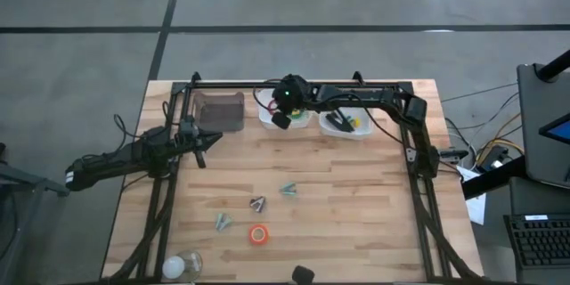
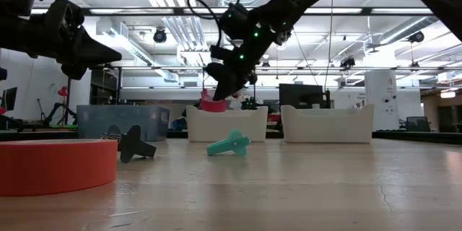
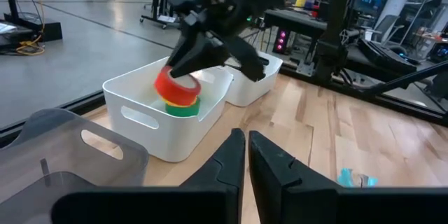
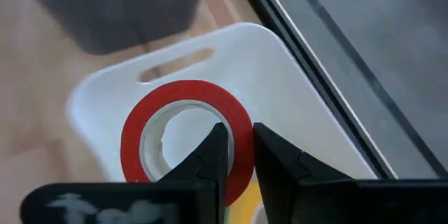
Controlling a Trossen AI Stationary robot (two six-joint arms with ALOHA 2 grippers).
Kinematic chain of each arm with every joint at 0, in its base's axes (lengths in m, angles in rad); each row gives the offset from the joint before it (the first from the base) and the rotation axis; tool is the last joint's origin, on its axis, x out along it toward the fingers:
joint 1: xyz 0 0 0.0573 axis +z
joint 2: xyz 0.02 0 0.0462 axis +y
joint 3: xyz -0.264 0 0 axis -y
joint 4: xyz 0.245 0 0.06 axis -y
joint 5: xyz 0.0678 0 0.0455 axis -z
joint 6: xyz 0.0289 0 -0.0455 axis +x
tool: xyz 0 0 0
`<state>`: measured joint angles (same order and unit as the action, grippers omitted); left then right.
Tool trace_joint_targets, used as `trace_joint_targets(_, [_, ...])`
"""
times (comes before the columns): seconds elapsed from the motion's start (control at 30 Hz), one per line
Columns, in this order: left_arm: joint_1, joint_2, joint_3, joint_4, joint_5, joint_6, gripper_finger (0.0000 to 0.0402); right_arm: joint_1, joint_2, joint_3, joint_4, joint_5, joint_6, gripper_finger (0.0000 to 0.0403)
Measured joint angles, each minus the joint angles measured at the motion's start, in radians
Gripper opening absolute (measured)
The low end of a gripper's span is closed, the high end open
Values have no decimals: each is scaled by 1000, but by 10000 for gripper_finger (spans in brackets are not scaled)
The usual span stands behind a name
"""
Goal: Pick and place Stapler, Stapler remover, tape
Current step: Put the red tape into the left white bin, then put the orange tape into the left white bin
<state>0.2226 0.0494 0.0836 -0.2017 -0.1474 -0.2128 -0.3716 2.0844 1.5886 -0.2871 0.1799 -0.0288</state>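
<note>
The right tool [image 4: 238, 155] is over the white bin [image 1: 276, 118] at the far edge of the tabletop [image 1: 356, 205], fingers clamped on the rim of a red tape roll [image 4: 187, 136]. In the left wrist view that red roll [image 3: 176, 86] hangs just above a green roll [image 3: 183, 107] that sits in the bin [image 3: 168, 122], and whether the two touch can't be told. A bit of yellow shows under the red roll in the right wrist view. A second white bin [image 1: 346, 123] stands beside the first, toward the right edge, with dark items and something yellow inside; what they are is unclear from here.

Over by the left edge, the left tool [image 3: 247, 155] waits above the tabletop, its fingers together with only a thin slit between them, pointing toward the bins. A grey bin [image 1: 220, 111] sits at the far left corner.

Out on the open tabletop, another red tape roll [image 1: 258, 234] lies flat toward the near edge. Around it are small clawed pieces, apart from one another: a teal one [image 1: 289, 190], a dark one [image 1: 257, 202] and a pale one [image 1: 222, 223]. A clear bulb-like object [image 1: 182, 264] rests at the near left corner.
</note>
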Motion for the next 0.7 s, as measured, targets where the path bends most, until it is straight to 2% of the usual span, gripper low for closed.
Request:
trace_joint_targets(0.37, [0,0,0,0,0,0,23,-32,85,55,-80,2,33,81])
trace_joint_targets(0.7, [0,0,0,0,0,0,23,-15,66,61,-120,-15,37,153])
